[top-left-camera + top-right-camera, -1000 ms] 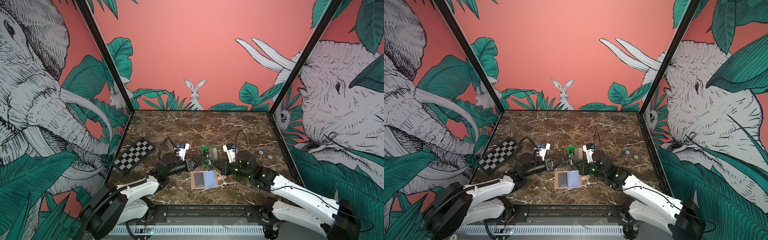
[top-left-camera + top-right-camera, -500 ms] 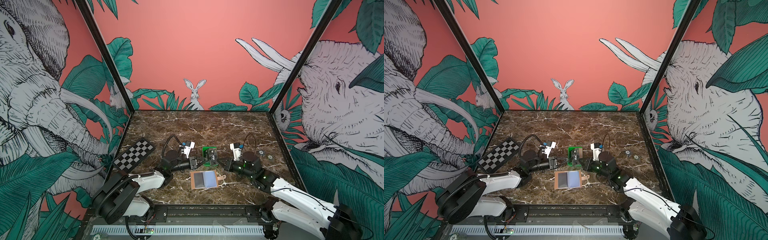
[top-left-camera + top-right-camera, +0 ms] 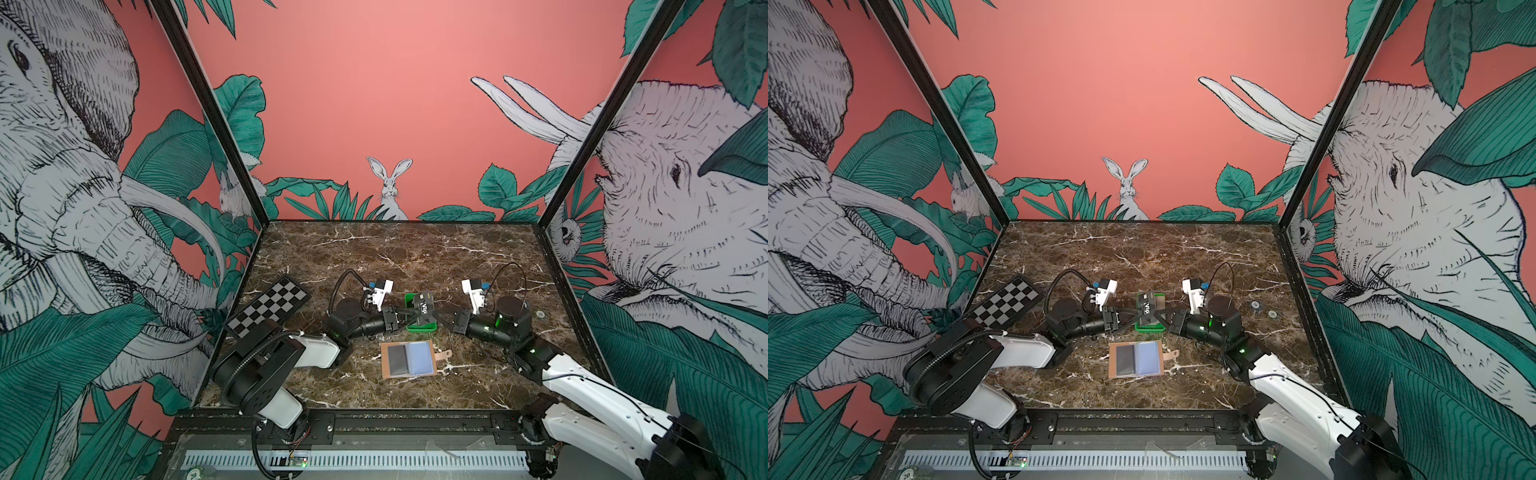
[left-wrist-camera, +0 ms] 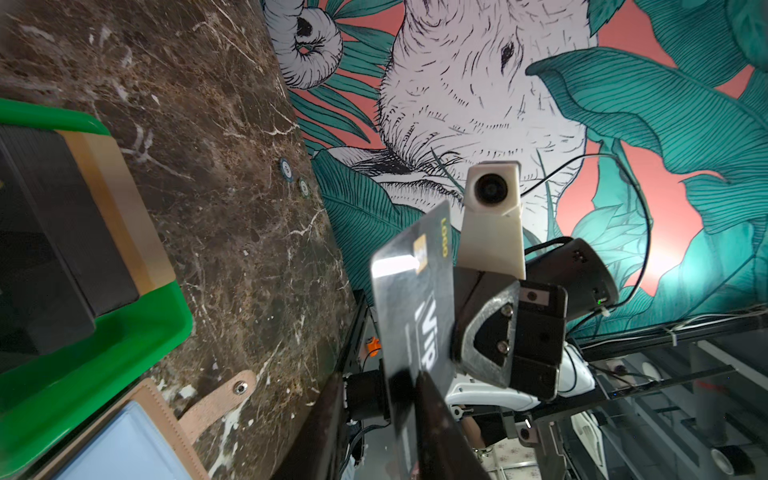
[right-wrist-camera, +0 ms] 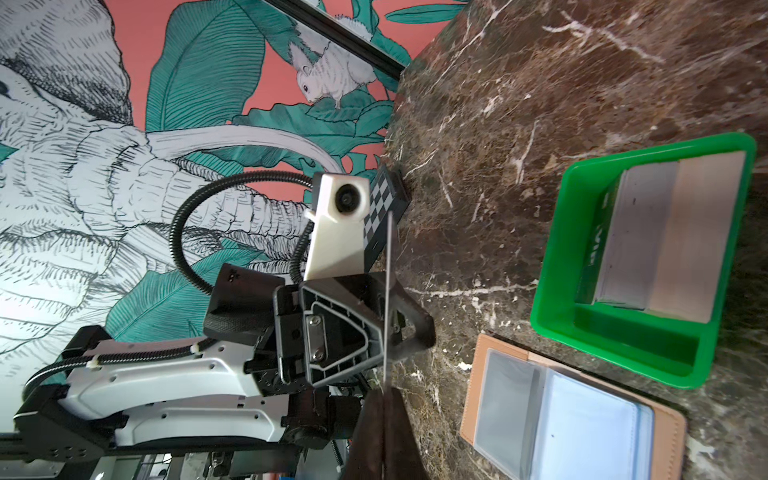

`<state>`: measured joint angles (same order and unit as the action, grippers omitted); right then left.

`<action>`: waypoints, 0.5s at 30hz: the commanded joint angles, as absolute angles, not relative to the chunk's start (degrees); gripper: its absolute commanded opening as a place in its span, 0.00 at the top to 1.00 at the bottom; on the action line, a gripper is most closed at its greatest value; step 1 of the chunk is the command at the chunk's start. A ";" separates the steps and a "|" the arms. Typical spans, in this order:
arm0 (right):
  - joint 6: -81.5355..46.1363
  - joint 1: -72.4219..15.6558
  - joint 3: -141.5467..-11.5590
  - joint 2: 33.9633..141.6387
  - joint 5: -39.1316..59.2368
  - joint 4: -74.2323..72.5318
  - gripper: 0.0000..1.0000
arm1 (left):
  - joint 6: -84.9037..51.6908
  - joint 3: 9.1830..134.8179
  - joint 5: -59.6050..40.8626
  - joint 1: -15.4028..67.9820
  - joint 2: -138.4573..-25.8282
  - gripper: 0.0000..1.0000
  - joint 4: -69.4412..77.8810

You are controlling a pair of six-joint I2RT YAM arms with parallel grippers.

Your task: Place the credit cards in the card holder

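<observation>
The right gripper clamps its jaws on the VIP card, over the tray at mid-frame; the left gripper has its jaws narrowly apart astride the card; the holder lies open on the counter just below, empty grey and blue sleeves inside.

left pincer: level, pointing inward, part-open | right pincer: level, pointing inward, clamped on card

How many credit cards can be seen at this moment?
4. VIP card in the right gripper; dark card, grey card and tan card in the tray. More may hide there.
</observation>
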<state>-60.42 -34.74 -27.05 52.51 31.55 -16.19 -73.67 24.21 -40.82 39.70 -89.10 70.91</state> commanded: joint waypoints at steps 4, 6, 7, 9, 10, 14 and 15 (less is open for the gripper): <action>-61.63 -34.45 -27.96 50.98 32.52 -19.33 1.00 | -77.86 26.37 -42.55 39.79 -88.97 0.74 78.69; -61.79 -34.37 -27.64 50.81 31.49 -19.07 1.00 | -77.76 26.45 -42.53 39.81 -88.31 0.77 78.27; -61.79 -34.39 -27.49 50.67 30.96 -18.98 1.00 | -77.63 26.28 -42.34 39.81 -87.95 0.78 77.76; -61.51 -34.37 -27.36 50.29 29.69 -18.22 1.00 | -77.19 25.92 -41.86 39.81 -87.05 0.81 76.96; -61.09 -34.38 -27.63 50.15 29.12 -17.24 1.00 | -77.02 25.64 -41.66 39.77 -86.48 0.83 76.40; -60.42 -34.28 -27.62 50.10 28.00 -15.47 1.00 | -75.77 25.11 -41.17 39.81 -84.54 0.88 73.90; -60.18 -34.32 -27.69 50.15 27.96 -15.33 1.00 | -75.33 25.07 -41.10 39.81 -84.02 0.91 73.10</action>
